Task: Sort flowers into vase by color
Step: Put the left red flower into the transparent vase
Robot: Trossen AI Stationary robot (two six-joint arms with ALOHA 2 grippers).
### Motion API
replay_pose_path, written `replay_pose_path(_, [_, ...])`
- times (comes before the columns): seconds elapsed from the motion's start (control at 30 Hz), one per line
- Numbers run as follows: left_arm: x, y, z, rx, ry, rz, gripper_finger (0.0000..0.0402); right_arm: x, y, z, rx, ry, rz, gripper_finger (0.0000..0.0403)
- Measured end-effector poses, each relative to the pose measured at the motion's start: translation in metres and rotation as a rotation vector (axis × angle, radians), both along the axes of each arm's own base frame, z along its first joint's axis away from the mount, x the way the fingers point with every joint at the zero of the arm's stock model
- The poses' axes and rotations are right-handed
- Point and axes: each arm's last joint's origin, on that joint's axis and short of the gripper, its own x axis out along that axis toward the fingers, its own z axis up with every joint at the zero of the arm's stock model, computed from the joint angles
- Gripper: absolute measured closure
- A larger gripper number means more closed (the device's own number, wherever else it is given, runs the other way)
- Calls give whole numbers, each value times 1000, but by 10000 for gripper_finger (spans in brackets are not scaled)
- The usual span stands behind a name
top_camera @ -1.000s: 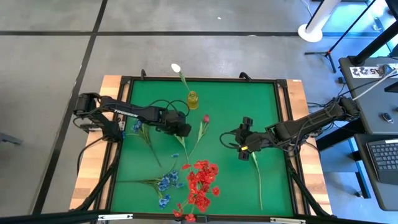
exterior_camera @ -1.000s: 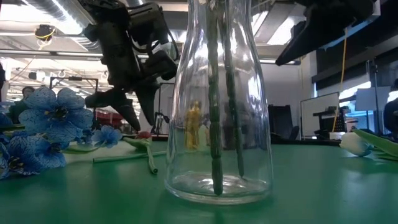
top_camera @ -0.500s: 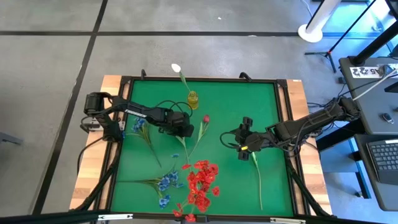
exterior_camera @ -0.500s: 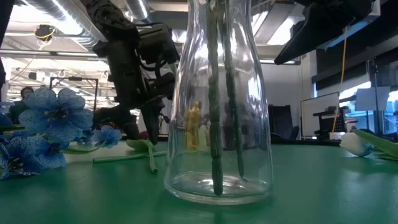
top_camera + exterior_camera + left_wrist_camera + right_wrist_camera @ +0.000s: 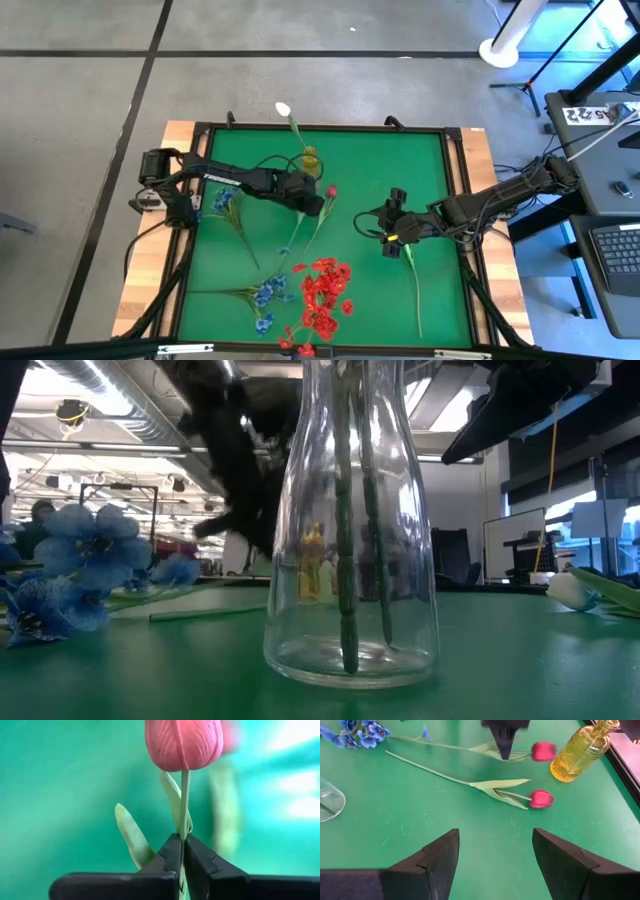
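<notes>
Left end effector clamped on red tulip stem, frame centre | right end effector apart, idle | you: stem thin, bendy, light; hold just below bud.

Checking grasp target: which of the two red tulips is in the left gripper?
The red tulip nearer the yellow vase: left gripper is shut on its stem. The other tulip lies free.

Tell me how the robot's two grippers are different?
The left gripper is shut, the right gripper open. The left gripper pinches a red tulip by its stem; the right gripper holds nothing. Both are dark, with two fingers.
</notes>
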Motion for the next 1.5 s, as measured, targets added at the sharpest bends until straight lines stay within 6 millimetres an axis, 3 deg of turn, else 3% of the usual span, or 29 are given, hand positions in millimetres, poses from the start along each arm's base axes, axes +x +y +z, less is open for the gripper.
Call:
replay_pose_path(0.13, [7,-7,55,119,-94,-65,399,-1,0,-1,4,6,-6,153])
replay_pose_path(0.23, [-2,-13,107,240,-172,-76,399,-1,0,-1,14,8,-17,153])
replay_pose_path(0.4, [-41,-41,189,420,-378,-122,400,-2,-1,-2,27,13,-32,153])
replay_pose_path(0.57, [-82,-90,232,581,-582,-226,401,-2,-1,-2,34,13,-39,153])
replay_pose_path(0.8, [-85,-166,227,709,-785,-384,401,0,-1,0,16,-24,-67,153])
replay_pose_path(0.93, [-80,-195,206,783,-832,-426,401,1,-1,2,23,-40,-66,153])
replay_pose_path(1.1, [-77,-208,191,796,-931,-416,401,1,0,2,33,-39,-56,153])
replay_pose_path(1.33, [-79,-212,202,751,-1148,-522,401,1,0,2,26,-35,-47,153])
replay_pose_path(1.5, [-72,-218,192,758,-1128,-553,401,1,0,2,24,-34,-45,153])
